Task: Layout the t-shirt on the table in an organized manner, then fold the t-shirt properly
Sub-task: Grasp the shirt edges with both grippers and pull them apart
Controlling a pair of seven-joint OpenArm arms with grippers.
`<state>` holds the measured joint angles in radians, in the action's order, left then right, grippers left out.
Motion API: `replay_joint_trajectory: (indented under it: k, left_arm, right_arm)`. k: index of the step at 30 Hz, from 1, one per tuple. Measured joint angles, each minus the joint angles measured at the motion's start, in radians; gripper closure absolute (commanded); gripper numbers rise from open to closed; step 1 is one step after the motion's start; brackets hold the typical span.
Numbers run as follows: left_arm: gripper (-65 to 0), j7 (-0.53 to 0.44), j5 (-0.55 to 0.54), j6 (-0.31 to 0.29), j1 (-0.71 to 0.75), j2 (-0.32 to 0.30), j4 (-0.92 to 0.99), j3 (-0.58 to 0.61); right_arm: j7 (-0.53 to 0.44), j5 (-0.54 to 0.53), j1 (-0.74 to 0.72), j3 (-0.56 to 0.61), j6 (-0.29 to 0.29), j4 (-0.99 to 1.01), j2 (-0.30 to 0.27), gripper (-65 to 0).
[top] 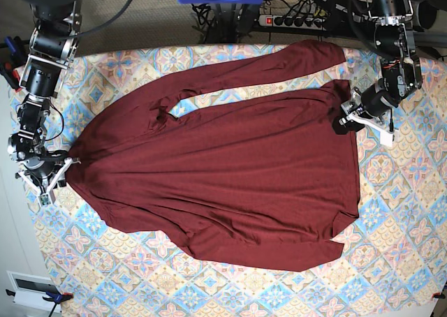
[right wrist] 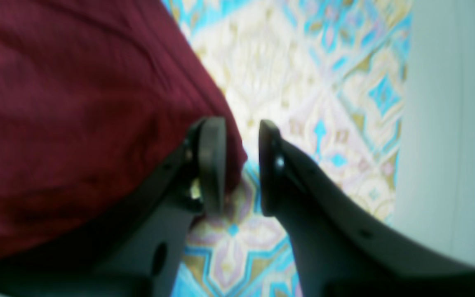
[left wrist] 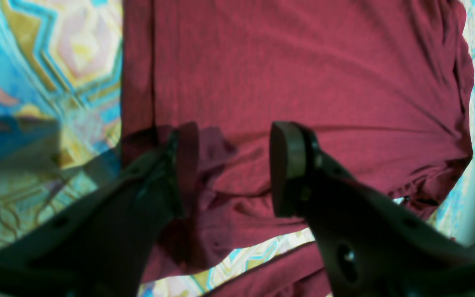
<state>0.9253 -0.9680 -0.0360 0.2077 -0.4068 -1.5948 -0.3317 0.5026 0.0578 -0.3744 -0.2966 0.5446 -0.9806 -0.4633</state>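
Although the t-shirt (top: 230, 170) lay spread across the middle of the table (top: 391, 261), we judged the layout stage only partly done; its body was fairly flat, yet one sleeve ran toward 1 o'clock in the base view, the other was tucked along the hem edge at 6 o'clock, and a bunched knot of fabric near 10 o'clock remained unsmoothed; no fold had yet been made. At 3 o'clock in the base view the left gripper (left wrist: 233, 169) stood over a corner of the garment; its fingers (left wrist: 289, 165) were well apart, with wrinkled cloth lying in the gap between them, though we could not tell whether either pad pressed on it. At 9 o'clock the right gripper (right wrist: 241, 165) sat at the opposite edge; its jaws were parted by a narrow gap showing bare tablecloth, one finger (right wrist: 212, 161) above the fabric edge, nothing clamped. We judged that what remained was to flatten the bunched area, square the sleeves, and then perform every fold.
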Motion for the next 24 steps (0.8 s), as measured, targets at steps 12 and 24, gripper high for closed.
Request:
replay_joint_trajectory:
  k: [12,24]
  left_arm:
    - [-27.5,-0.004,0.099,0.003,0.006,0.024,0.012,-0.003]
    - [-25.0,-0.003,0.165,-0.001,0.005,0.057,0.012,0.015]
  right_arm:
    - [-0.006,-0.001,-0.003,0.000,0.000,0.001,-0.001,-13.4]
    - [-0.008,-0.001,-0.005,0.000,0.000,0.003,0.000,-13.4]
